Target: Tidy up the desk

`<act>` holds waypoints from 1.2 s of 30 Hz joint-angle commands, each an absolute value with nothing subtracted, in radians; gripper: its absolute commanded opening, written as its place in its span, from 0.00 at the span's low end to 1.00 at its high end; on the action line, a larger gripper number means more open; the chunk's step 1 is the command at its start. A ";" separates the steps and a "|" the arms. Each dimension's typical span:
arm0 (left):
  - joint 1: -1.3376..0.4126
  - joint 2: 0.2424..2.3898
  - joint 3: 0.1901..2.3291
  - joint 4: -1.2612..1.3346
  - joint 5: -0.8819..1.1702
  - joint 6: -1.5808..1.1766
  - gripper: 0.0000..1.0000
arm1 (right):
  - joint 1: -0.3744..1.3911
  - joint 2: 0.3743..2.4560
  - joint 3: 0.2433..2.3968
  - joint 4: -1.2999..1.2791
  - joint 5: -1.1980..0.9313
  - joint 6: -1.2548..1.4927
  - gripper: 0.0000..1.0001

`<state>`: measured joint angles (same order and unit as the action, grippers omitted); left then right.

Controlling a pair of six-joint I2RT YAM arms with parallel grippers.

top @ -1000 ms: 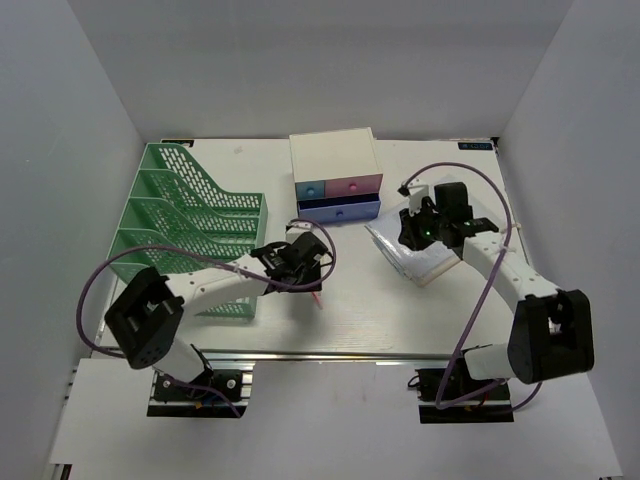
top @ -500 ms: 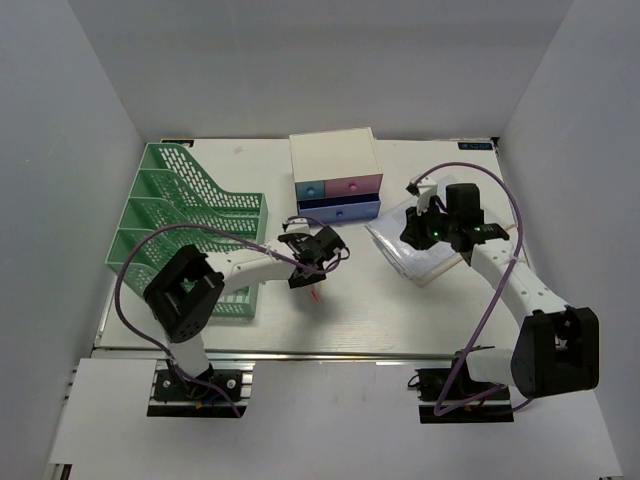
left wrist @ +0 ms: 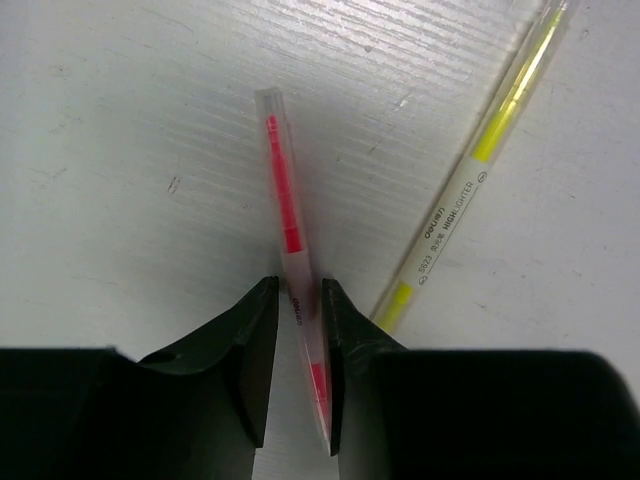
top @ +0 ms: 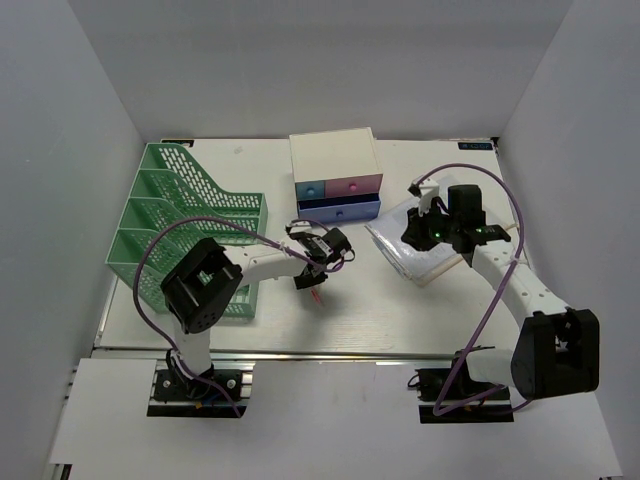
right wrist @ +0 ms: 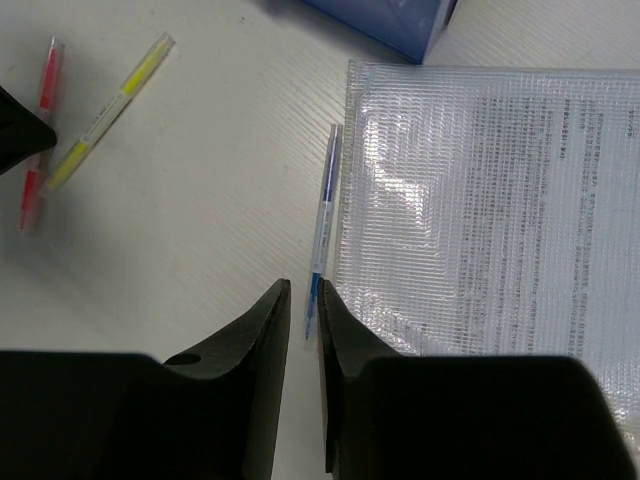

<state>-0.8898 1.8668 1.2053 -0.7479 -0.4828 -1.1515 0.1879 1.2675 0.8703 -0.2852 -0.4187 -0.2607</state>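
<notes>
The off-white desk [top: 400, 315] holds all the items. My left gripper [top: 312, 268] is low over the desk centre, and its jaws are closed narrowly on a pink highlighter [left wrist: 285, 215], which also shows in the top view [top: 314, 291] and in the right wrist view [right wrist: 38, 130]. A yellow highlighter [left wrist: 470, 170] lies just beside it on the desk. My right gripper [top: 412, 240] hovers with its jaws nearly together and empty, above a blue pen [right wrist: 322, 230]. The pen lies along the left edge of a clear mesh document pouch [right wrist: 490, 210].
A green mesh file rack [top: 185, 225] stands at the left. A white drawer box [top: 335, 170] with pink and blue drawers sits at the back centre. The pouch [top: 425, 262] lies under the right arm. Grey walls enclose the desk.
My left arm has swung its elbow right and turned the wrist, and the pink highlighter has shifted slightly with it. My right gripper has moved a little to the right.
</notes>
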 commanded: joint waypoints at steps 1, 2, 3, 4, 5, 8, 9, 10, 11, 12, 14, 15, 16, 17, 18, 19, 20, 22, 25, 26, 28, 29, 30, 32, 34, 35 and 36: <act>-0.879 1.845 1.181 -0.753 -0.483 -1.178 0.34 | 0.179 1.236 0.861 -0.256 -0.430 -0.264 0.23; -0.879 1.844 1.175 -0.749 -0.480 -1.178 0.28 | 0.179 1.235 0.862 -0.255 -0.430 -0.265 0.23; -0.879 1.841 1.172 -0.749 -0.479 -1.178 0.25 | 0.179 1.235 0.859 -0.253 -0.430 -0.265 0.23; -0.879 1.839 1.172 -0.749 -0.479 -1.178 0.21 | 0.176 1.233 0.859 -0.255 -0.430 -0.267 0.23; -0.879 1.838 1.164 -0.753 -0.486 -1.187 0.20 | 0.175 1.235 0.859 -0.255 -0.430 -0.267 0.23; -0.870 1.799 1.143 -0.758 -0.511 -1.197 0.19 | 0.173 1.227 0.858 -0.256 -0.431 -0.270 0.23; -0.870 1.774 1.140 -0.761 -0.520 -1.197 0.18 | 0.172 1.226 0.857 -0.255 -0.433 -0.270 0.23; -0.870 1.761 1.141 -0.765 -0.532 -1.193 0.18 | 0.170 1.223 0.856 -0.253 -0.437 -0.270 0.24; -0.870 1.743 1.150 -0.778 -0.552 -1.175 0.16 | 0.169 1.221 0.854 -0.255 -0.440 -0.271 0.25; -0.870 1.727 1.158 -0.782 -0.561 -1.160 0.16 | 0.169 1.221 0.853 -0.253 -0.443 -0.272 0.26; -0.880 1.677 1.178 -0.756 -0.572 -1.047 0.09 | 0.166 1.221 0.853 -0.253 -0.446 -0.272 0.26; -0.881 1.657 1.178 -0.732 -0.568 -0.992 0.04 | 0.167 1.223 0.854 -0.253 -0.448 -0.273 0.27; -0.890 1.620 1.178 -0.703 -0.560 -0.915 0.00 | 0.166 1.223 0.854 -0.255 -0.449 -0.273 0.27; -0.890 1.600 1.178 -0.648 -0.551 -0.784 0.00 | 0.166 1.224 0.853 -0.255 -0.449 -0.275 0.27; -0.890 1.585 1.163 -0.615 -0.514 -0.716 0.00 | 0.166 1.223 0.853 -0.255 -0.451 -0.275 0.27; -0.881 1.551 1.149 -0.580 -0.474 -0.552 0.00 | 0.167 1.224 0.853 -0.253 -0.451 -0.275 0.27; -0.881 1.537 1.138 -0.521 -0.419 -0.470 0.00 | 0.164 1.221 0.853 -0.255 -0.453 -0.276 0.27; -0.871 1.508 1.120 -0.491 -0.347 -0.253 0.00 | 0.164 1.220 0.853 -0.253 -0.454 -0.276 0.27; -0.871 1.496 1.121 -0.463 -0.131 0.093 0.00 | 0.161 1.218 0.853 -0.253 -0.454 -0.278 0.27; -0.871 1.496 1.124 -0.462 -0.102 0.154 0.00 | 0.161 1.218 0.851 -0.255 -0.454 -0.278 0.27; -0.871 1.494 1.134 -0.443 -0.071 0.294 0.00 | 0.163 1.219 0.851 -0.253 -0.453 -0.278 0.27; -0.871 1.500 1.138 -0.437 -0.061 0.349 0.00 | 0.161 1.218 0.851 -0.253 -0.454 -0.279 0.27; -0.871 1.502 1.141 -0.425 -0.051 0.400 0.00 | 0.163 1.215 0.853 -0.255 -0.453 -0.279 0.27; -0.871 1.522 1.144 -0.388 -0.038 0.547 0.00 | 0.155 1.215 0.851 -0.255 -0.453 -0.279 0.27; -0.871 1.549 1.152 -0.361 -0.047 0.676 0.00 | 0.163 1.212 0.851 -0.253 -0.451 -0.279 0.28; -0.871 1.563 1.155 -0.348 -0.078 0.717 0.00 | 0.160 1.212 0.850 -0.253 -0.453 -0.279 0.28; -0.871 1.598 1.157 -0.332 -0.092 0.798 0.00 | 0.158 1.213 0.848 -0.250 -0.454 -0.279 0.28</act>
